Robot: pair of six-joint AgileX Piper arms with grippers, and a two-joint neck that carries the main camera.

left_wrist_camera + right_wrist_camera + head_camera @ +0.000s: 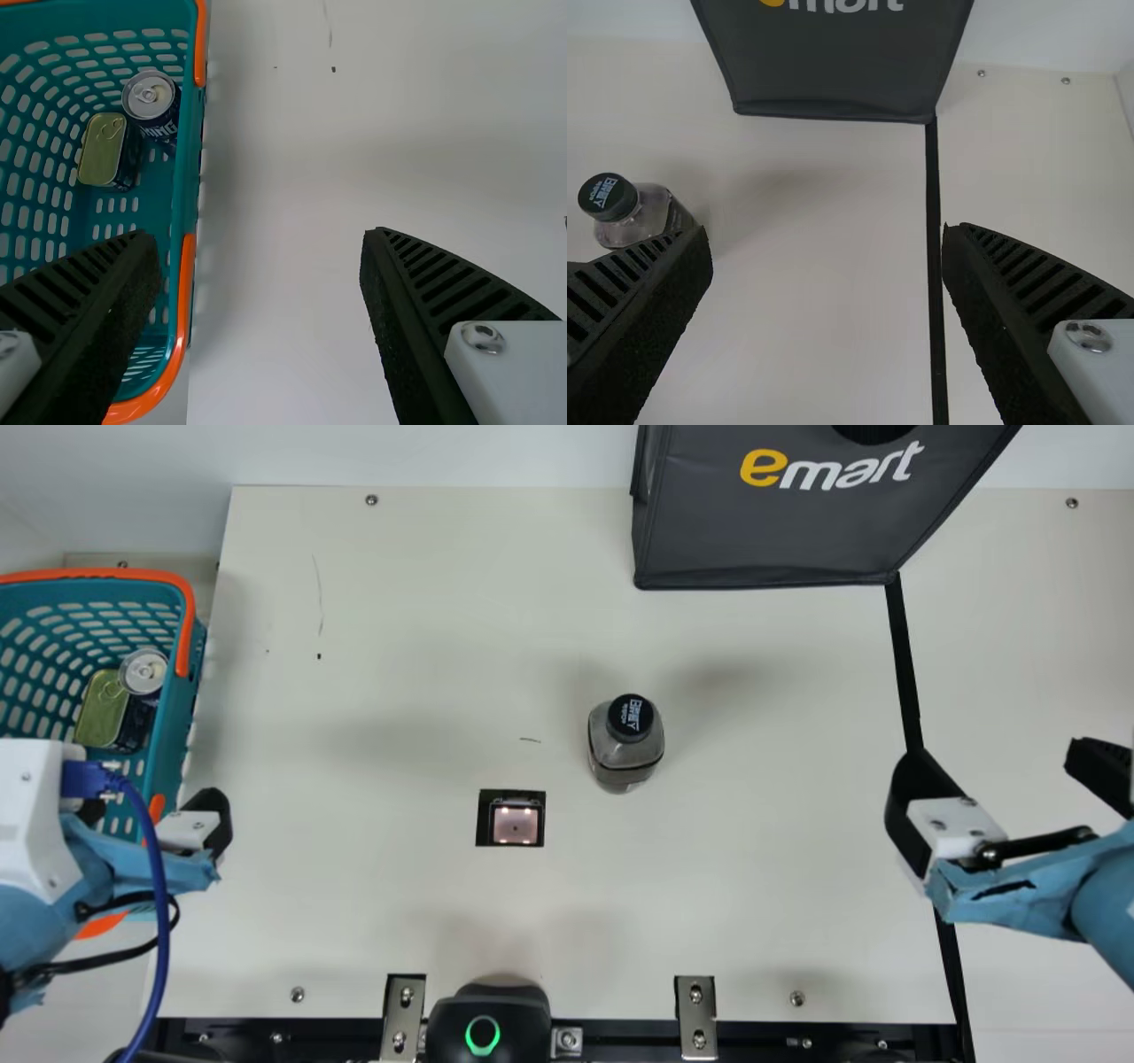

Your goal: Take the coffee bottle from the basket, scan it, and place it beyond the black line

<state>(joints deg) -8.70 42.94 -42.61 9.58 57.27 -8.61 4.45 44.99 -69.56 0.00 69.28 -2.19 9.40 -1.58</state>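
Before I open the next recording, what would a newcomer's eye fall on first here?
Probably the big dark bag at the far side of the table, right of centre. Then the black-capped bottle, upright near the middle, beyond and right of the small lit scanner. The orange-trimmed teal basket at the left edge also stands out.

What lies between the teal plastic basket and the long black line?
The main view shows a clear, black-capped bottle and, nearer the basket, a small square scanner window in a black frame.

Bright light falls (with soft, blurry-edged shadows).
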